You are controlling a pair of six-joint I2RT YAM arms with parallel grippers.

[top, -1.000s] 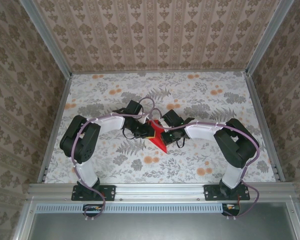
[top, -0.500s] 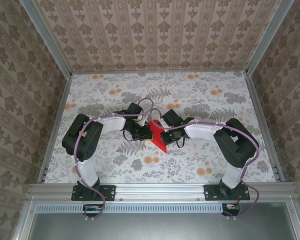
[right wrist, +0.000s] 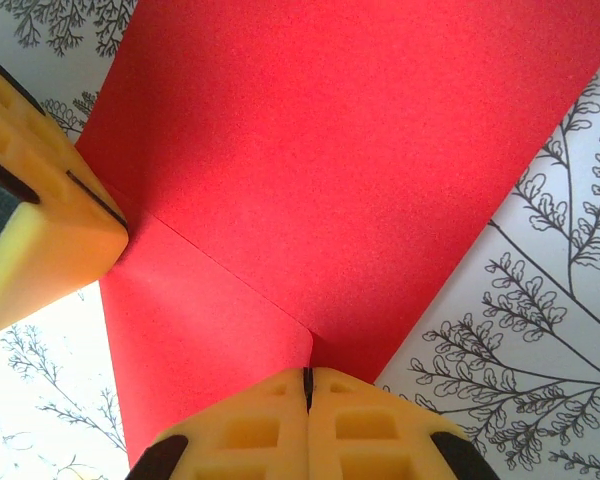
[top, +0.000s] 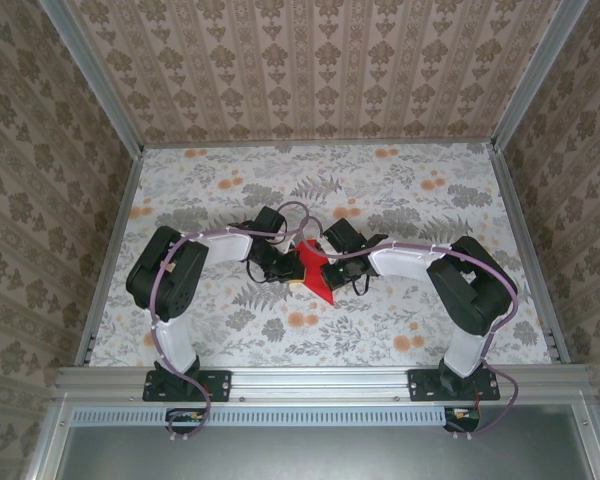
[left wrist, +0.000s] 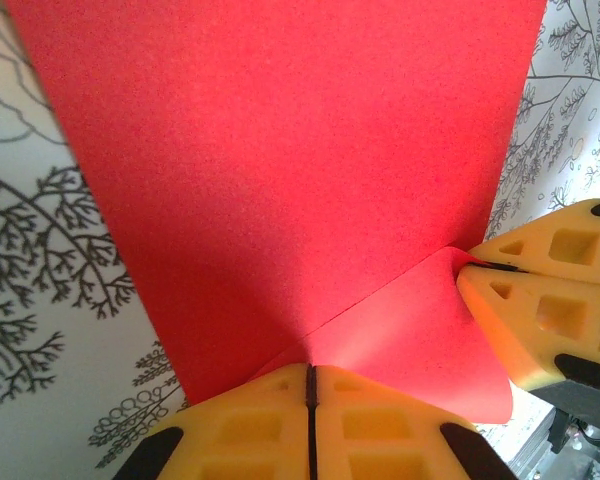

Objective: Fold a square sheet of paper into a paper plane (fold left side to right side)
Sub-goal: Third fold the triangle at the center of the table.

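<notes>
The red square sheet of paper point(top: 315, 270), folded into a pointed shape with its tip toward the near edge, lies mid-table between both grippers. My left gripper point(top: 288, 266) is shut on the paper's left edge; in the left wrist view its yellow fingertips point(left wrist: 310, 375) pinch a lifted flap of the paper point(left wrist: 280, 150) where a crease starts. My right gripper point(top: 332, 270) is shut on the opposite edge, its fingertips point(right wrist: 306, 378) pinching the paper point(right wrist: 360, 130) at a fold corner. Each wrist view shows the other gripper's yellow fingers point(left wrist: 550, 300) point(right wrist: 40, 210) touching the sheet.
The floral tablecloth point(top: 400, 200) covers the table inside patterned walls with metal corner rails point(top: 520, 220). Both arms bend inward from their bases point(top: 180, 380) point(top: 460, 380), elbows out toward the sides. Open cloth lies behind and in front of the paper.
My left gripper has moved slightly down toward the table. More of the red shape now shows from above. The right arm has barely moved.
</notes>
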